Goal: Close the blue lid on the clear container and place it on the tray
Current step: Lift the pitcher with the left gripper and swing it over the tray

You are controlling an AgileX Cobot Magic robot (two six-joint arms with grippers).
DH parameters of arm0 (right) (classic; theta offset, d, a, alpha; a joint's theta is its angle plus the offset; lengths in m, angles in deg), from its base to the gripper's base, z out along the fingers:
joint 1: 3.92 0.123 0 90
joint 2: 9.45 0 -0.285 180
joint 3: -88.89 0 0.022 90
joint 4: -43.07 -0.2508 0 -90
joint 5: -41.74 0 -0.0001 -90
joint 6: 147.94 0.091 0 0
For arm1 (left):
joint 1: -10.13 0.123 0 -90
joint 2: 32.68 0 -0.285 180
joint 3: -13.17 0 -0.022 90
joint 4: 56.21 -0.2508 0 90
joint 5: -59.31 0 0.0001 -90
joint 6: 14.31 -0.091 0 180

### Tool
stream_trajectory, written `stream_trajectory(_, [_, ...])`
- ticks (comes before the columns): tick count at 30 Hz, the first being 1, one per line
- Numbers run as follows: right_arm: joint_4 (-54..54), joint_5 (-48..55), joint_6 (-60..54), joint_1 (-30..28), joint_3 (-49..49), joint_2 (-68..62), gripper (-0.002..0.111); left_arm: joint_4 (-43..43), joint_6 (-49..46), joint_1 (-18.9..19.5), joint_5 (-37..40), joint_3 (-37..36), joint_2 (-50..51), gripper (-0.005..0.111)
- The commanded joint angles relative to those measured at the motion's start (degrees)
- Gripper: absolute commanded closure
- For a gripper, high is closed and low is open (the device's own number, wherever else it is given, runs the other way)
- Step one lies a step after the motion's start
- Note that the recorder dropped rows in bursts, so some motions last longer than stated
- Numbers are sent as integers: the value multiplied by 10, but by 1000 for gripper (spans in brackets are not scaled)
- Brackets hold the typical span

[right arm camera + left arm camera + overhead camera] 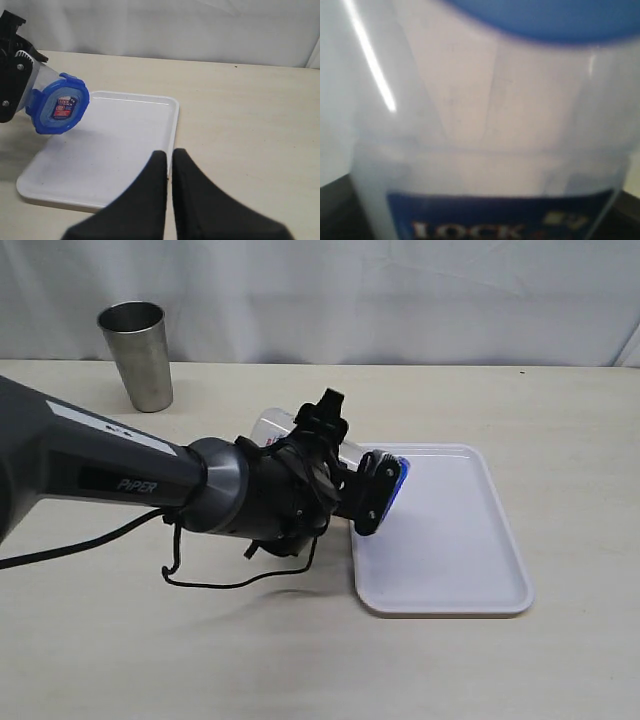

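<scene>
My left gripper is partly open around the clear container and holds it lying nearly on its side above the white tray's left rim. The blue lid sits on the container's mouth and faces out over the tray. In the left wrist view the container's wall fills the frame, with the lid at one end and a blue label. The right wrist view shows the lid with its red-and-white sticker, the tray, and my right gripper shut on nothing.
A shiny steel cup stands upright at the back left of the beige table. A black cable hangs under the left arm onto the table. A white curtain closes off the back.
</scene>
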Motion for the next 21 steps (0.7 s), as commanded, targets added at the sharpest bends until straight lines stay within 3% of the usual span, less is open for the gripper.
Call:
stream_trajectory(1, [6, 1, -3, 0, 2, 2, 104, -43, 8, -6, 2, 6, -4, 107])
stream_trajectory(9, [6, 1, -3, 0, 2, 2, 104, -63, -1, -23, 49, 16, -4, 107])
stream_trajectory(21, [6, 1, -3, 0, 2, 2, 104, -63, 1, -32, 56, 22, -4, 107])
